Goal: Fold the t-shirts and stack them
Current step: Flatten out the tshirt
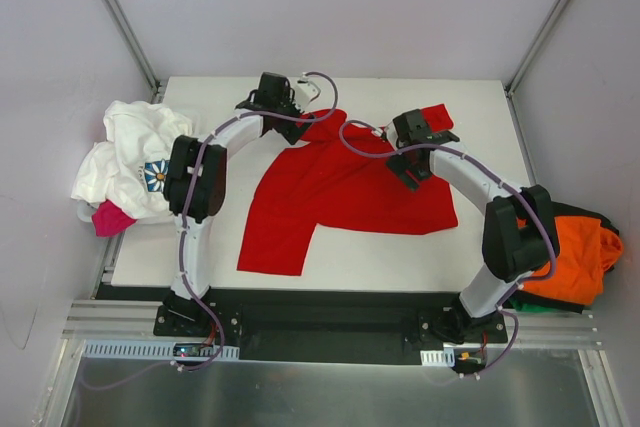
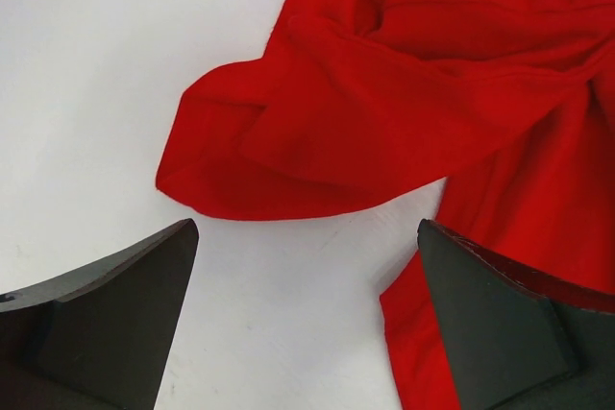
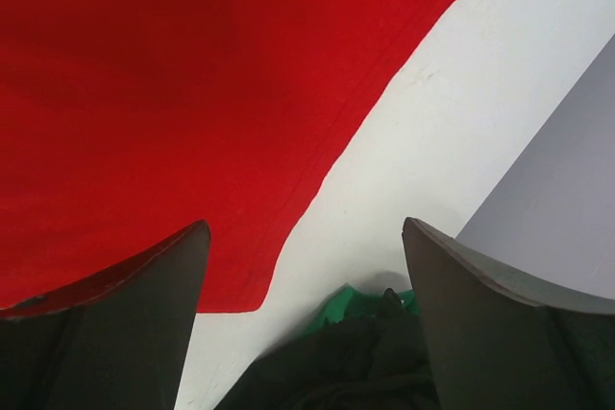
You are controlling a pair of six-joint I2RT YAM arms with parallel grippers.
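A bright red t-shirt point(image 1: 345, 192) lies spread on the white table point(image 1: 480, 107), its far end still bunched. My left gripper point(image 1: 290, 105) hovers open at that far left corner. In the left wrist view the crumpled red sleeve point(image 2: 384, 112) lies just beyond the left gripper point(image 2: 307, 237), with bare table between the fingers. My right gripper point(image 1: 412, 169) is open above the shirt's right part. In the right wrist view the right gripper point(image 3: 306, 237) frames the red shirt's edge point(image 3: 192, 93), with nothing held.
A white t-shirt with a blue print point(image 1: 135, 157) and a pink one point(image 1: 110, 217) are heaped off the table's left edge. An orange t-shirt point(image 1: 575, 257) on green cloth point(image 1: 522, 299) lies at the right. Dark and green cloth point(image 3: 356, 352) shows near the right fingers.
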